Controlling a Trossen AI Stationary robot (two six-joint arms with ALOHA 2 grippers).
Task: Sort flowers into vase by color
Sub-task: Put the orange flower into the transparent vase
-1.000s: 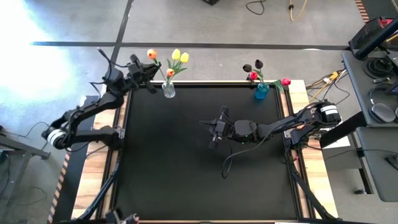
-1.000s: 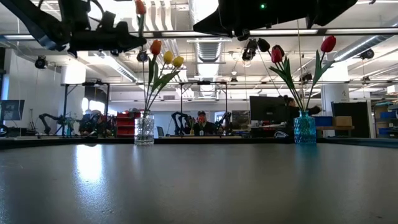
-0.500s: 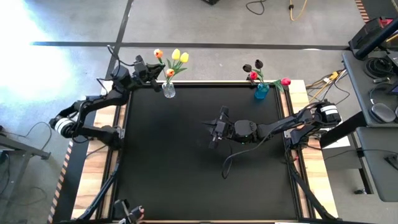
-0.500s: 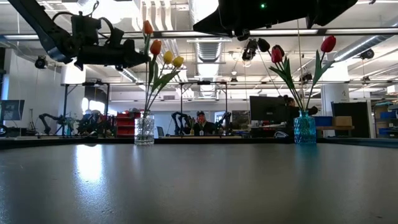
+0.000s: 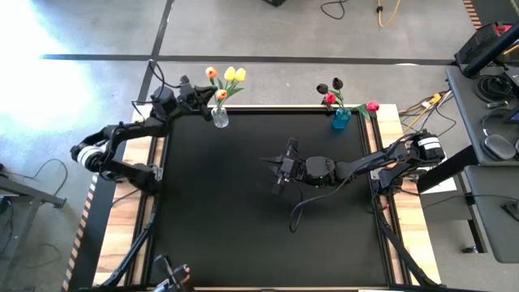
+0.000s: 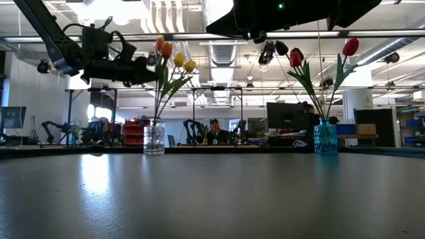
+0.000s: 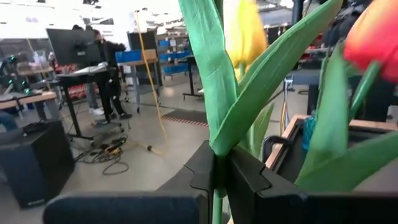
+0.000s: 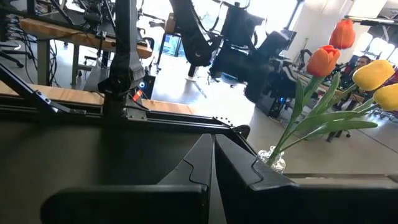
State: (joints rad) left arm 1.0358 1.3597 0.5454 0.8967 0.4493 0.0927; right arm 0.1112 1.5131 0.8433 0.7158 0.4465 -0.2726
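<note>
A clear glass vase (image 5: 220, 118) (image 6: 154, 139) stands at the table's far left and holds two yellow tulips (image 5: 235, 75) and an orange one (image 5: 221, 95). My left gripper (image 5: 197, 95) (image 6: 155, 66) (image 7: 217, 167) hovers just left of that bunch, above the vase, shut on another orange tulip (image 6: 159, 44) (image 5: 211, 73). A blue vase (image 5: 340, 119) (image 6: 325, 137) at the far right holds red and dark tulips. My right gripper (image 5: 279, 172) (image 8: 212, 149) hangs shut over the middle of the table, holding nothing. My left gripper pinches the orange tulip's green stem (image 7: 217, 155) between its two fingers, just below where the leaves (image 7: 211, 74) spread. The fingers come level from the table's left and lie across the stem. The tulip stands upright with its head above the fingers; whether its lower end is in the vase cannot be told.
The black tabletop (image 5: 243, 219) has wooden side rails (image 5: 413, 227). A cable (image 5: 296, 212) trails from the right arm. Beyond the far edge, the low view shows desks, monitors and seated people (image 6: 214, 131).
My left gripper, still shut on the orange tulip, has moved down and toward the table's right, closing on the clear vase. The tulip's head has come down from high above the bunch to just over the orange tulip in the vase. The right arm has kept still.
</note>
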